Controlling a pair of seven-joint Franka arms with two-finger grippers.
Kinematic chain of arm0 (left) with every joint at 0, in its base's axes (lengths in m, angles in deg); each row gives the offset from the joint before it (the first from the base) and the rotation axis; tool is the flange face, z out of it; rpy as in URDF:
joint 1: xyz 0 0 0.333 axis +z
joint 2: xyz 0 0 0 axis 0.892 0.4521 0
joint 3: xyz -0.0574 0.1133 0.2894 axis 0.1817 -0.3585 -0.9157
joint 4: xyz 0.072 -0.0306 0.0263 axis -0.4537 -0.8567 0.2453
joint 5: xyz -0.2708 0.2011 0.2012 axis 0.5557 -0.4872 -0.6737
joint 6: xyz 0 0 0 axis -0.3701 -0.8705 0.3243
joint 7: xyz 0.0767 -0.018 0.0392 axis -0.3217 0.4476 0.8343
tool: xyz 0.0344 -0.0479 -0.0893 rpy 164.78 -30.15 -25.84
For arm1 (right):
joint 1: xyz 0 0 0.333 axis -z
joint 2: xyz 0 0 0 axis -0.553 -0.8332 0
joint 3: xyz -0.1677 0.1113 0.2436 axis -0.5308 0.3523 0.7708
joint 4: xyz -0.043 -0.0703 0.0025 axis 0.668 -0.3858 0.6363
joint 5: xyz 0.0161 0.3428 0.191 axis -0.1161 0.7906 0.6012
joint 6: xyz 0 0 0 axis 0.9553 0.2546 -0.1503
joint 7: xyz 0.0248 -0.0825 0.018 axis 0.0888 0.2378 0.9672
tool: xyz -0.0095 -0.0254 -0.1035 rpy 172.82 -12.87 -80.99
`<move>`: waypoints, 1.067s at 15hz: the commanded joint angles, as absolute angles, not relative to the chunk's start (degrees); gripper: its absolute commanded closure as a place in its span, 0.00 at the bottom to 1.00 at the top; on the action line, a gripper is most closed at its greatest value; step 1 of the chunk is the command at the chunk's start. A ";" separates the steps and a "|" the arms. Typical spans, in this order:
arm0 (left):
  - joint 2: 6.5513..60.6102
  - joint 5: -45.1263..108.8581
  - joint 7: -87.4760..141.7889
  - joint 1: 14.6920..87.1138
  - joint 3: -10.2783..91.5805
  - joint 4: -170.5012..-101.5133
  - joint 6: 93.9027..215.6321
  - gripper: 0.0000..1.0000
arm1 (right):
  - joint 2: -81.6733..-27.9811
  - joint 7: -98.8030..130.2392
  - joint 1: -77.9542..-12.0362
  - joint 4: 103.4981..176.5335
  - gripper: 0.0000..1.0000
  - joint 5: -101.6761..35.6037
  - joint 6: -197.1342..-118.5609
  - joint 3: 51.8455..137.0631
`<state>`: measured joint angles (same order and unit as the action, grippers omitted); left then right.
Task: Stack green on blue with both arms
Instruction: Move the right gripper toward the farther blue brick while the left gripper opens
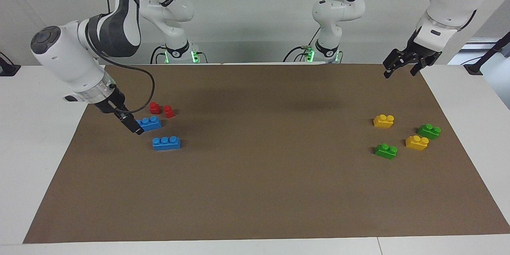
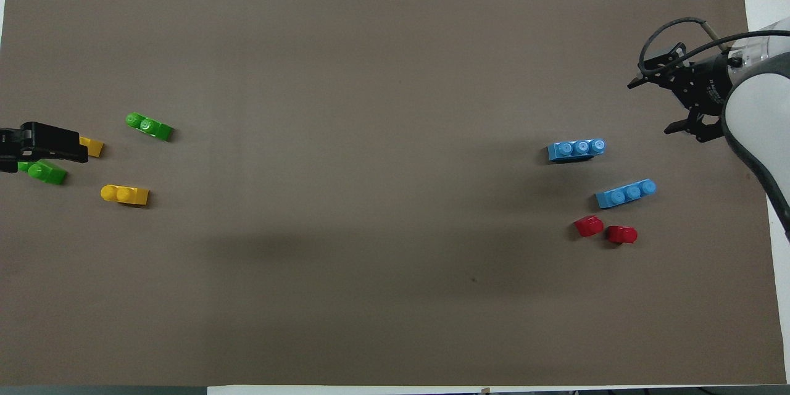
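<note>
While the left pincer (image 1: 402,68) hangs spread over the desk's (image 1: 255,191) edge, the right pincer (image 1: 133,124) hangs high and spread, still short of the blue bricks (image 1: 150,123), not gripping. Green brick (image 1: 385,150) lies well apart, at the left arm's end.

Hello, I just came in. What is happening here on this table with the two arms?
The right gripper is open, high above the mat, still short of the blue bricks. The left gripper waits open above the mat's edge. Both green bricks lie untouched among the yellow ones. Nothing is stacked yet.
</note>
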<state>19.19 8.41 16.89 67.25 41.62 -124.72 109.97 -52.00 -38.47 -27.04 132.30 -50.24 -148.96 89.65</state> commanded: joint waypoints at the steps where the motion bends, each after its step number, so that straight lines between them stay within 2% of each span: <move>1: 17.01 8.75 24.34 68.39 41.67 -129.64 114.46 0.00 | -54.34 -45.87 -24.44 131.45 0.03 -43.78 -151.42 89.98; 7: 18.85 8.84 40.17 70.93 41.67 -135.97 125.79 0.00 | -60.04 -48.00 -21.18 131.19 0.03 -33.41 -148.37 90.07; 11: 25.26 8.84 45.20 71.82 41.49 -135.88 131.07 0.00 | -62.95 -47.65 -21.09 131.71 0.03 -32.07 -143.35 89.98; 16: 32.12 8.84 51.14 73.23 41.49 -135.18 135.64 0.00 | -65.15 -46.07 -20.65 131.19 0.03 -31.81 -143.26 90.07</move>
